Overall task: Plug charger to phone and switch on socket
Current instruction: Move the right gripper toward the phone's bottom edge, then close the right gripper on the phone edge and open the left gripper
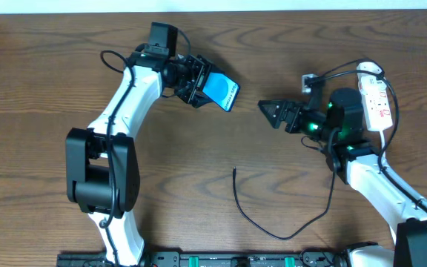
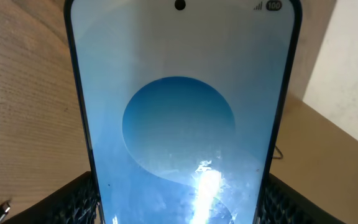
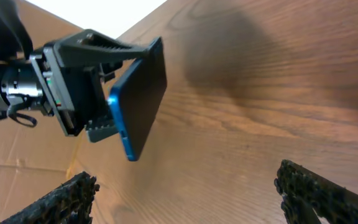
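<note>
A long thin black charger cable (image 1: 235, 185) is laid loose on the brown wooden table (image 1: 50, 59), nearer the robot than the slim rectangular smartphone (image 1: 220, 91), its small plug untouched. The smartphone, its bright blue screen marked with a round shape, is held tilted off the table, pinched by the left gripper (image 1: 199, 81). Right of the smartphone, the right gripper (image 1: 267, 109) is spread and empty. Farther right, a narrow white power strip (image 1: 376, 100) is seen.

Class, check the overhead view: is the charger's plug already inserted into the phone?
No, the charger lies loose on the table, its free end well apart from the phone held in the left hand.
</note>
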Robot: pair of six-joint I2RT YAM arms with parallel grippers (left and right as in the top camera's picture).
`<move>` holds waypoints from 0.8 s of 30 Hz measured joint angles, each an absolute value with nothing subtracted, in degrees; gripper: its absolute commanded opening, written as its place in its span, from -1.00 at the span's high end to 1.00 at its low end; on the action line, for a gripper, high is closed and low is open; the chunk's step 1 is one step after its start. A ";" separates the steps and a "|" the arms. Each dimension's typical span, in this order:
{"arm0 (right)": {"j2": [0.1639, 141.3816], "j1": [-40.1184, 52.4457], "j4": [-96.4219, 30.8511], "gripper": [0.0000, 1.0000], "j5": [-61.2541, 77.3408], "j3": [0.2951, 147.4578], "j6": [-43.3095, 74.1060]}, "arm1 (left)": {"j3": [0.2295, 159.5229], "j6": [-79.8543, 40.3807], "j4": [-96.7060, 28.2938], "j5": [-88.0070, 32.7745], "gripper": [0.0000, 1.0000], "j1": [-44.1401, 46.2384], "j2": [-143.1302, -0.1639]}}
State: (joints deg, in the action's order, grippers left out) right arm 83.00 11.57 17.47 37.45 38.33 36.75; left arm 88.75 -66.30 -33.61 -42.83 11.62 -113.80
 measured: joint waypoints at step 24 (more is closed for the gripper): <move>83.00 16.10 16.97 -0.72 32.53 38.33 34.06 | 88.75 -76.25 -32.45 -34.13 0.86 21.69 -113.80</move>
